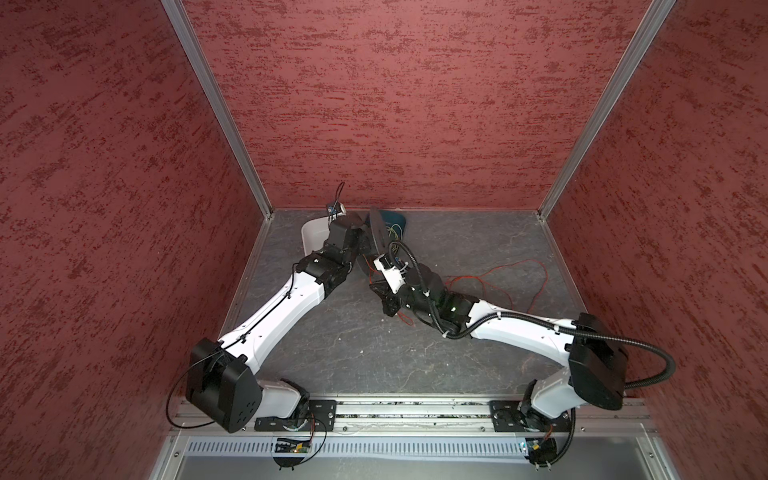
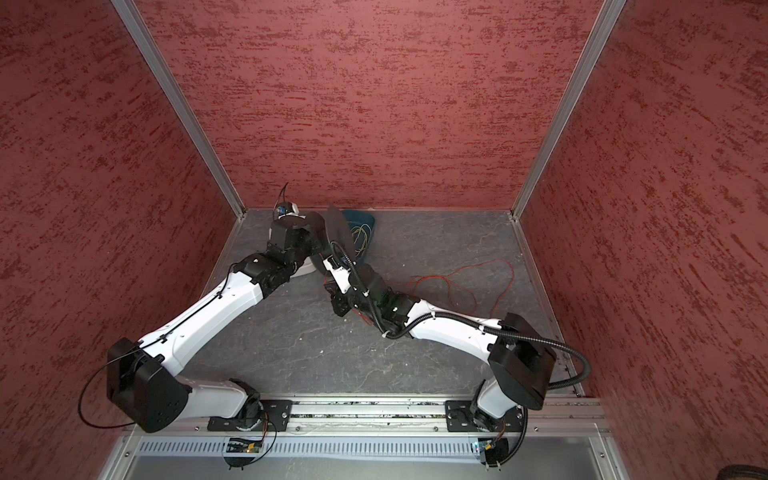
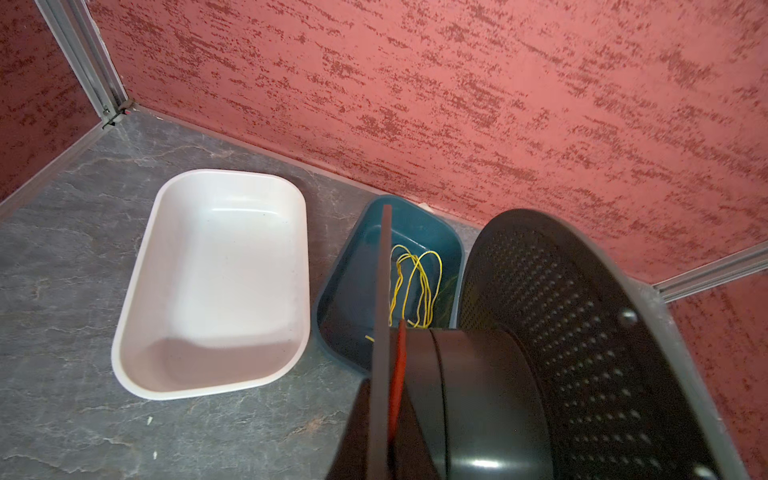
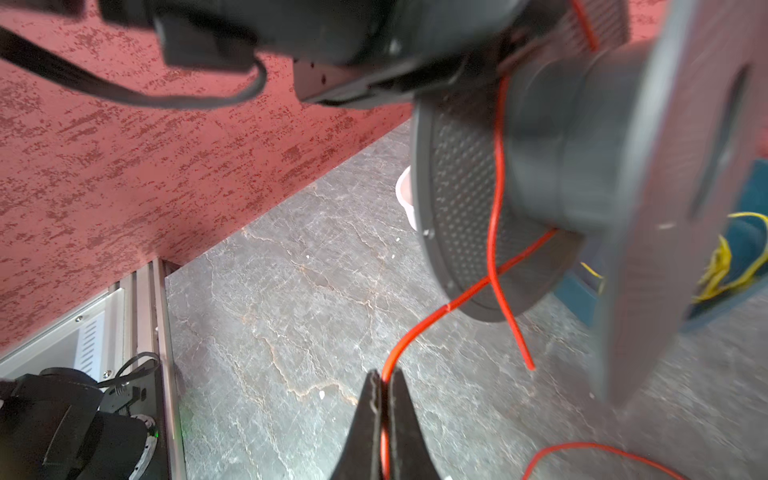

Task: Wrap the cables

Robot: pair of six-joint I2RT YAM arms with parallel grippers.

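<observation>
Right gripper (image 4: 384, 376): closed narrow, pinching the cable (image 4: 419, 328) between its tips. Slack loops of the same cable lie on the table (image 1: 332, 353) at its 3 o'clock in both top views. From the pinch the cable rises to the spool (image 4: 552, 137) at 12 o'clock, and a short free end dangles off the hub.

Left gripper (image 3: 380, 399): clamped on a spool flange.

Assessment: the cable looks light, limp and smooth, so it is likely to slip or kink. Hold it close to the hub under light tension.

Beyond: white tray (image 3: 133, 291), and teal tray (image 3: 332, 286) containing yellow wires (image 3: 415, 282).
</observation>
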